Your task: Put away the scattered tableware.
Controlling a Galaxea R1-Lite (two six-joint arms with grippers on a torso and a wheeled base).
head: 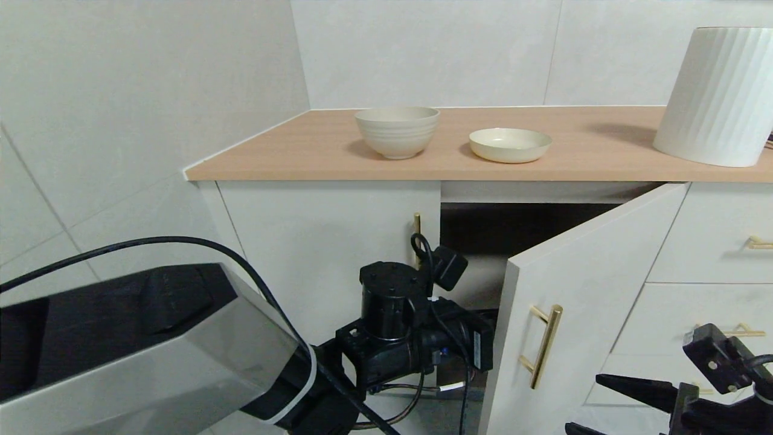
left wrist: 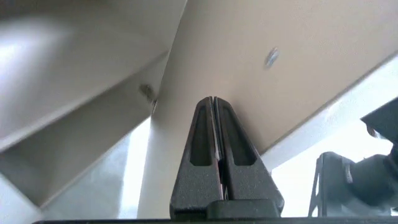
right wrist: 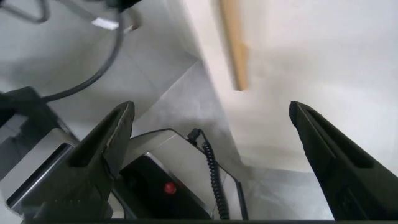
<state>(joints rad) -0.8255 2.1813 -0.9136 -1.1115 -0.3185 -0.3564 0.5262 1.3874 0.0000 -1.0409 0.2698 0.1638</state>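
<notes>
On the wooden countertop (head: 290,151) a deep cream bowl (head: 397,132) stands beside a shallow cream dish (head: 510,145). Below them the cabinet door (head: 580,290) hangs open, its gold handle (head: 543,344) facing out. My left arm's wrist (head: 392,308) is low at the cabinet opening, left of the door's edge. The left gripper (left wrist: 213,104) is shut with nothing in it, its tip close to a pale panel (left wrist: 292,43) with a screw. My right gripper (head: 604,408) is low in front of the door, open and empty (right wrist: 208,118), with the handle (right wrist: 233,43) beyond its fingers.
A tall ribbed white container (head: 721,96) stands at the right end of the counter. Drawers with gold handles (head: 758,243) are right of the open door. A closed cabinet door (head: 326,254) is on the left, and tiled walls enclose the corner.
</notes>
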